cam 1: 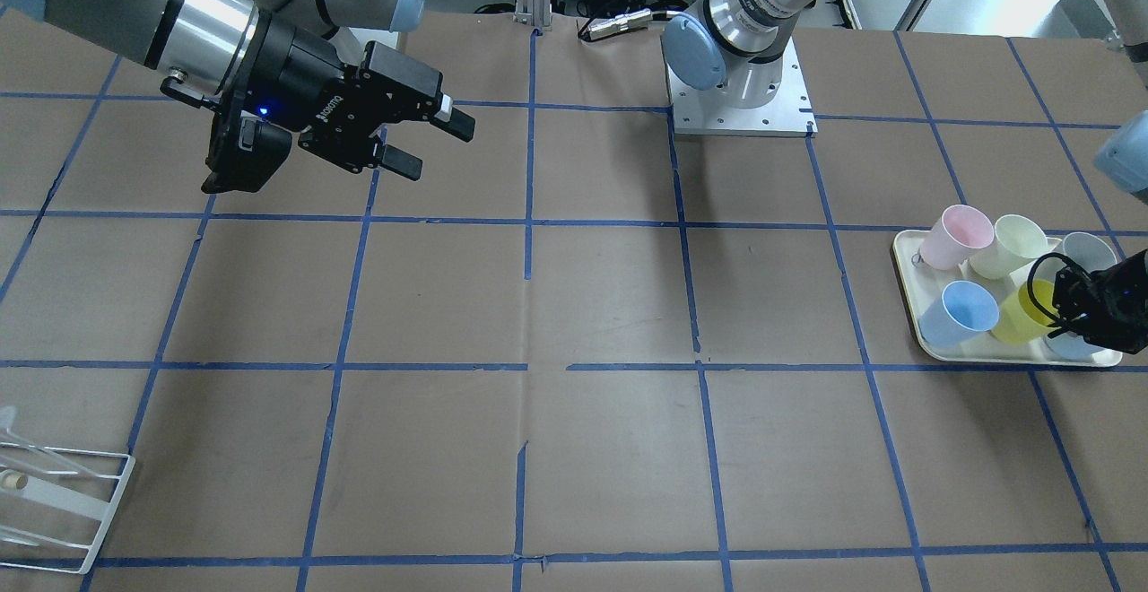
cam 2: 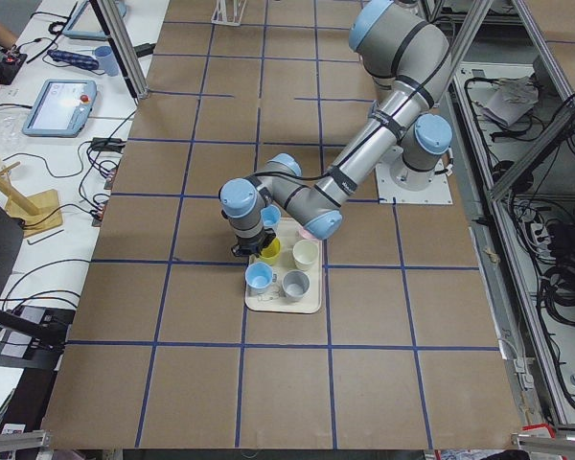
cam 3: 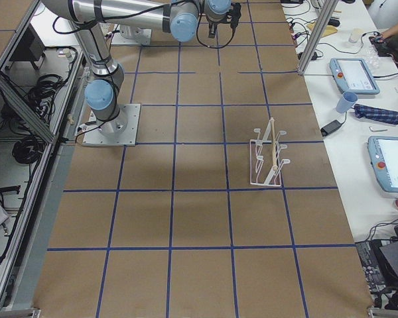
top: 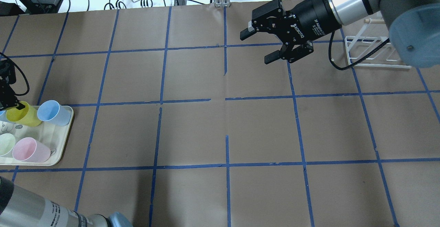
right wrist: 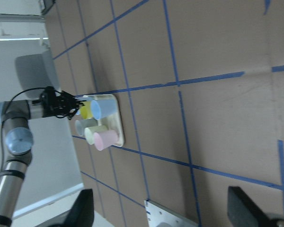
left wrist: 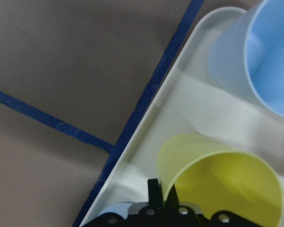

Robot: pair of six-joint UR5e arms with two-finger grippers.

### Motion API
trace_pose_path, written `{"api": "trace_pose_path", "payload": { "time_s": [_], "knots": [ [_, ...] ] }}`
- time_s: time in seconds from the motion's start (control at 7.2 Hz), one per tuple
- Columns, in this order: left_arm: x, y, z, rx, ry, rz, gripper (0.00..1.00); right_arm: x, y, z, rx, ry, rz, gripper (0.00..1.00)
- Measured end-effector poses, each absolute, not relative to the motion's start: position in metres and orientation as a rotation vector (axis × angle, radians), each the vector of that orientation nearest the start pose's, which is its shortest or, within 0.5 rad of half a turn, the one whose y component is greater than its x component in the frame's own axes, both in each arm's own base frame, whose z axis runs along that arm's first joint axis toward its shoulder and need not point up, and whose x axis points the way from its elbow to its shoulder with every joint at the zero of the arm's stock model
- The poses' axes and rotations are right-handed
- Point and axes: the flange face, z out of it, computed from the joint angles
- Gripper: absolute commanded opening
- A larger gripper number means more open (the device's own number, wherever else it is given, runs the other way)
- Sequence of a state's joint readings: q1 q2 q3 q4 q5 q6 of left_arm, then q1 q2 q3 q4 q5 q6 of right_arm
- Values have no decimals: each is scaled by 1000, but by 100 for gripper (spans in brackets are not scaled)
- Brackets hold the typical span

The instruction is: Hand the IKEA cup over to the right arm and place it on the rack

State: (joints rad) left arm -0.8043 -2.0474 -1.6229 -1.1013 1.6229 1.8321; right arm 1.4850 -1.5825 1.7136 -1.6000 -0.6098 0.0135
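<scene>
The bright yellow IKEA cup (cam 1: 1022, 316) stands on the cream tray (cam 1: 924, 341) among other pastel cups. It also shows in the overhead view (top: 24, 114) and the left wrist view (left wrist: 217, 179). My left gripper (cam 1: 1063, 305) is shut on the cup's rim, with one finger outside the wall and one inside, as the left wrist view shows (left wrist: 164, 191). My right gripper (cam 1: 435, 145) is open and empty, held above the table far from the tray; it also shows overhead (top: 257, 47). The white wire rack (cam 1: 54, 493) stands at the table's edge on my right side (top: 374, 50).
On the tray stand a blue cup (cam 1: 960, 312), a pink cup (cam 1: 958, 235), a pale yellow-green cup (cam 1: 1013, 245) and a grey-blue cup (cam 1: 1088, 251). The left arm's base plate (cam 1: 740, 112) is bolted to the table. Brown paper with blue tape lines covers the table.
</scene>
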Motion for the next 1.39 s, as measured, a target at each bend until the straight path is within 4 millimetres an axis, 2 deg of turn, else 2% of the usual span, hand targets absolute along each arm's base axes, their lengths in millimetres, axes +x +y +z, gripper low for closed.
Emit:
{"api": "trace_pose_path", "payload": {
  "time_s": [0.28, 0.42, 0.56, 0.69, 0.83, 0.97, 1.11, 1.39],
  "knots": [
    [337, -541, 263, 1578, 2774, 104, 0, 182, -493, 486, 128, 1945, 24, 100],
    [327, -546, 286, 1565, 2818, 114, 0, 184, -490, 486, 97, 1890, 1, 100],
    [306, -555, 321, 1545, 2882, 128, 0, 187, -485, 475, 69, 1867, -8, 100],
    [279, -563, 360, 1504, 2971, 135, 0, 188, -480, 459, 60, 1830, -6, 100],
    [245, -567, 398, 1423, 3094, 156, 0, 190, -477, 451, 77, 1755, -3, 100],
    [207, -567, 428, 1328, 3218, 183, 0, 191, -477, 448, 98, 1685, -2, 100],
    [170, -562, 450, 1242, 3337, 168, 0, 191, -476, 446, 110, 1650, -1, 100],
    [111, -547, 470, 1024, 3641, 68, 0, 191, -481, 437, 131, 1624, 12, 100]
  ]
}}
